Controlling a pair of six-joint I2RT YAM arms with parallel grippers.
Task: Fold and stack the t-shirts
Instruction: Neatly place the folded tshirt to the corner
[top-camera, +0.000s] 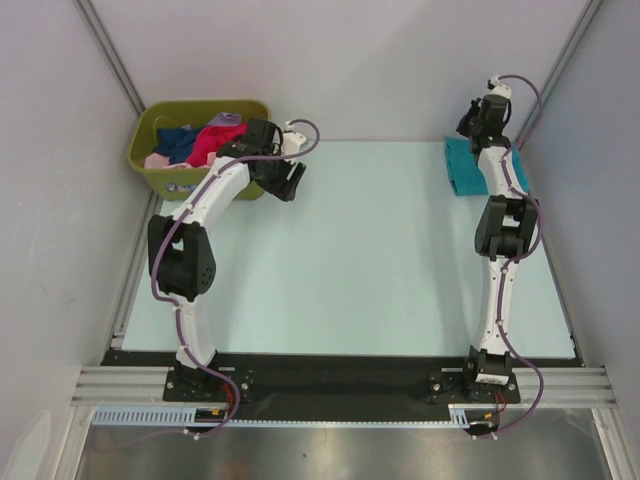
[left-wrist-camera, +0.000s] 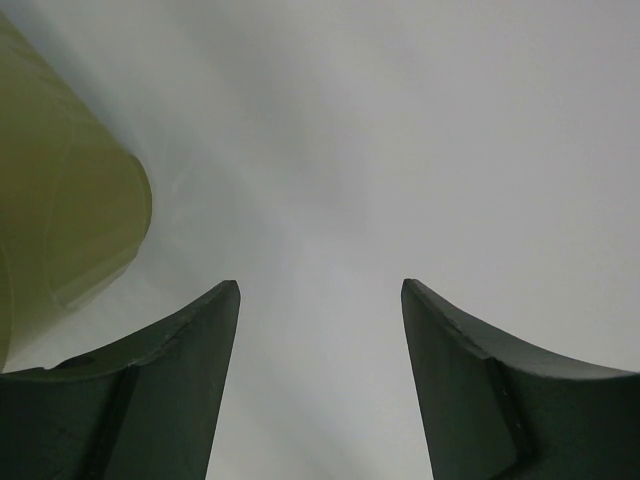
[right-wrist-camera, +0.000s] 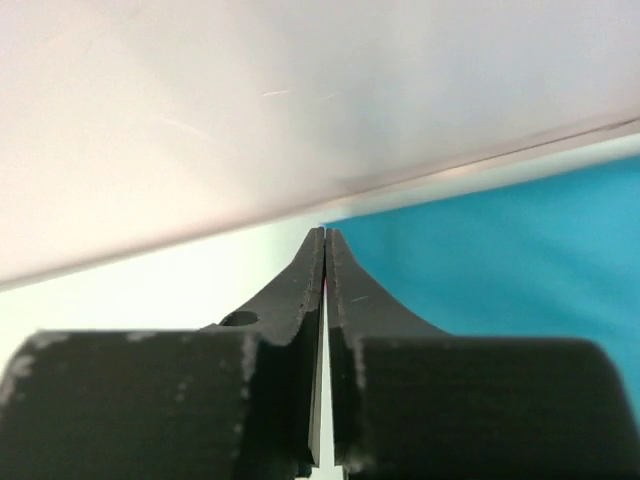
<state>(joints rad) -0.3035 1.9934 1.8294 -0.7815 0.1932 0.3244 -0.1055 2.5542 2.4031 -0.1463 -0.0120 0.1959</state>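
— Why are your left jaws spread by the bin (top-camera: 143, 150)?
— Ready for its loose shirts (top-camera: 208, 140), I'd say. My right jaws, closed and empty, hover over the folded teal shirt (top-camera: 460, 166), far right.

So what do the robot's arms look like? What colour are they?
Both the left arm and the right arm have smooth white tubes joined by chunky black joints. A thin purple cable snakes along each one. The left tool and right tool each have two dark fingers, curved and tapering to thin tips.
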